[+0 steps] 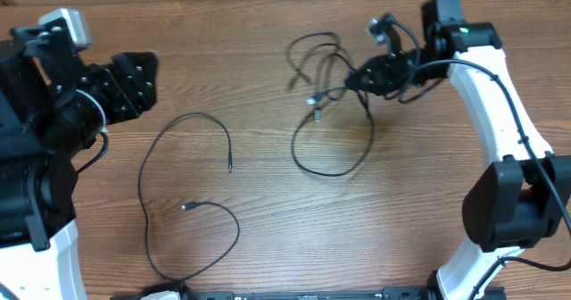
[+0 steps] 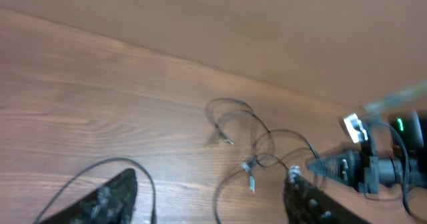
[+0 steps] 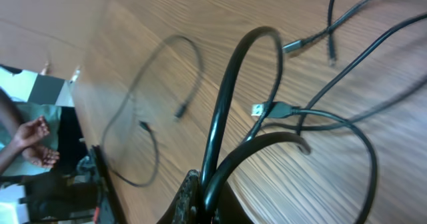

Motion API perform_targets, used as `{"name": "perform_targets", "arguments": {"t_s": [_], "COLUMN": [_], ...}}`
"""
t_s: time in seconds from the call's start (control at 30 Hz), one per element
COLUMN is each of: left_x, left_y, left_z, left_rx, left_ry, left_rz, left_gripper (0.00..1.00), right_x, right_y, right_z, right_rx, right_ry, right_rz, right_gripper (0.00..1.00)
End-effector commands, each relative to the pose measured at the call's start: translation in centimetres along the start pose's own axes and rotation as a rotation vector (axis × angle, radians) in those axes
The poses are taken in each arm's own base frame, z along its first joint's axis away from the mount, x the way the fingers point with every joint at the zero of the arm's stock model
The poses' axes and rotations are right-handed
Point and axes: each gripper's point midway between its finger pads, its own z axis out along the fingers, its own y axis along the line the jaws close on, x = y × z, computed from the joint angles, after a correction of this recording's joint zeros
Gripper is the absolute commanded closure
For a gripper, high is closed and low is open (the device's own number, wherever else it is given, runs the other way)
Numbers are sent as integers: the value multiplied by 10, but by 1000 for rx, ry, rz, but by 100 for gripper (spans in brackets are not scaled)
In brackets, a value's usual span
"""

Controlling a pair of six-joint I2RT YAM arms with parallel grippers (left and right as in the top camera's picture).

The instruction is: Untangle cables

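Left hand [image 1: 134, 79] hovered over the left part of the worktop [image 1: 268, 251], fingers spread wide with nothing between them; in its wrist view both fingers [image 2: 110, 197] stood far apart at the bottom edge. Right hand [image 1: 364, 75] was a little right of the worktop's centre, toward the far side, jaws clamped on a strand of the tangle [image 1: 332, 90]. In the right wrist view two black strands rose in arcs straight out of the closed fingertips. The tangle lay just left of the right hand: several loops crossing, one big loop trailing toward the near side, and a silvery plug [image 1: 314, 101] showing near its middle. The loose cable [image 1: 143, 188] lay apart from the tangle, left of centre, flat on the wood in an open curl. One of its tips [image 1: 230, 169] pointed toward the near edge, the other [image 1: 185, 208] sat inside the curl. Neither hand touched the loose cable.
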Motion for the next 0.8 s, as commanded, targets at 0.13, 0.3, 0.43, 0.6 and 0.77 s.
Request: {"name": "perform_targets", "arguments": {"t_s": [0.13,0.3,0.43,0.6,0.77], "left_x": [10,28,45,69,93], "left_y": [-30,-42,-49,-64,-80], "left_z": [13,30,45,60,72], "left_rx": [225,368,432,501,564], "left_ry": [93,205,297,381,444], "left_rz": [135,133,138,258,388], "left_gripper": [27,22,16,8,8], "right_x": [-41,-49,-48,-42,-42], "right_y": [99,138,155,166,196], "right_z": [-22,-28,-26,-21,-29], "right_rx": [-92,-117,-134,-167,-345], "right_ry": [-53,-58,-47,-23,-44], "right_rz": [-149,-224,-249,-246,-247], "right_gripper": [96,96,96,96,96]}}
